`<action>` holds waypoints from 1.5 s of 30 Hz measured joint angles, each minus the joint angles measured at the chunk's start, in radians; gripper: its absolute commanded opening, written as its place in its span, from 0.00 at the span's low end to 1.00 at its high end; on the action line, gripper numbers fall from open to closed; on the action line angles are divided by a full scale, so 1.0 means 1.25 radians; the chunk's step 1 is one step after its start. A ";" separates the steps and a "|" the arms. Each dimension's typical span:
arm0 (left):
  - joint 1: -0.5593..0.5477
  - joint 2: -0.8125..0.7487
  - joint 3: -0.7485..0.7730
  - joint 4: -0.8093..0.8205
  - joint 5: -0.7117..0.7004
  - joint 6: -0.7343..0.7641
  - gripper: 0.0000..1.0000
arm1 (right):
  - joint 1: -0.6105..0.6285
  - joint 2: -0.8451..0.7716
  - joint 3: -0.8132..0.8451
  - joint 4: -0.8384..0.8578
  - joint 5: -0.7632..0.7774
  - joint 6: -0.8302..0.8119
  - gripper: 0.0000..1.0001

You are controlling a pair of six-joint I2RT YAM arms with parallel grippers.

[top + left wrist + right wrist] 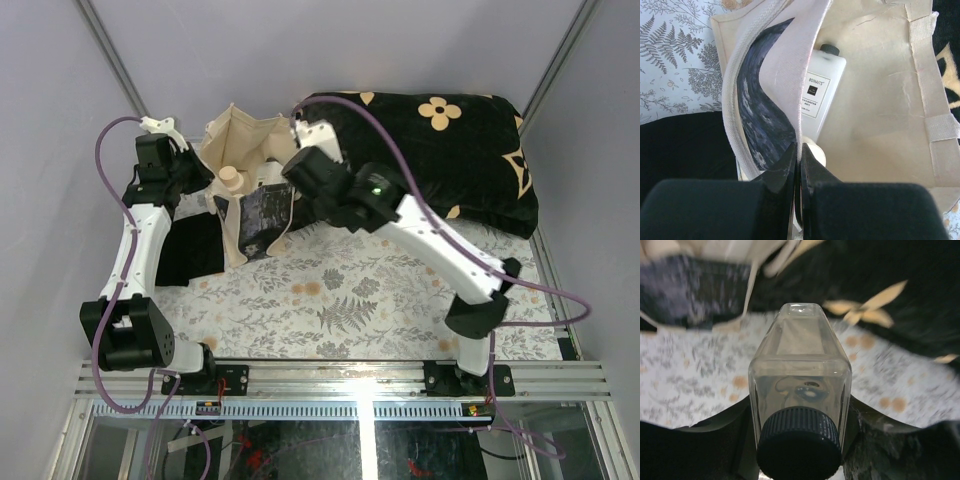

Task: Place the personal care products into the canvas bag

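Note:
The cream canvas bag [240, 140] stands open at the back left, its dark panel [262, 222] facing the front. My left gripper [800, 150] is shut on the bag's rim and holds the mouth open. Inside, the white flat-sided bottle [822, 85] lies against the wall, and a round beige bottle's cap [816, 152] shows just behind my fingertips; it also shows from above [232, 178]. My right gripper [800, 410] is shut on the small squarish bottle [800, 360], dark cap [799, 445] toward the camera. It hovers beside the bag's right edge [288, 178]. The second beige bottle is hidden.
The black cushion with the tan flower pattern [440, 150] lies at the back right, close to the bag. A flat black cloth [190, 250] lies left of the bag, under my left arm. The table has a fern-print cloth [340, 300].

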 measured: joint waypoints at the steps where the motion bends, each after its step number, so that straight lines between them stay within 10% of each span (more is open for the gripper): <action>1: 0.000 -0.003 -0.007 0.007 -0.002 0.000 0.00 | -0.005 -0.027 0.004 0.024 0.027 -0.032 0.00; 8: 0.001 -0.028 -0.058 0.055 -0.011 -0.005 0.00 | -0.015 -0.123 -0.056 0.308 0.190 -0.352 0.00; 16: 0.001 -0.027 -0.057 0.058 -0.016 -0.011 0.00 | -0.101 -0.055 -0.127 0.628 0.055 -0.587 0.00; 32: 0.001 -0.005 0.028 -0.037 -0.015 -0.011 0.00 | -0.290 0.230 0.076 0.649 -0.444 -0.437 0.00; 45: 0.001 0.001 0.039 -0.052 -0.015 -0.010 0.00 | -0.313 0.399 0.093 0.830 -0.615 -0.275 0.00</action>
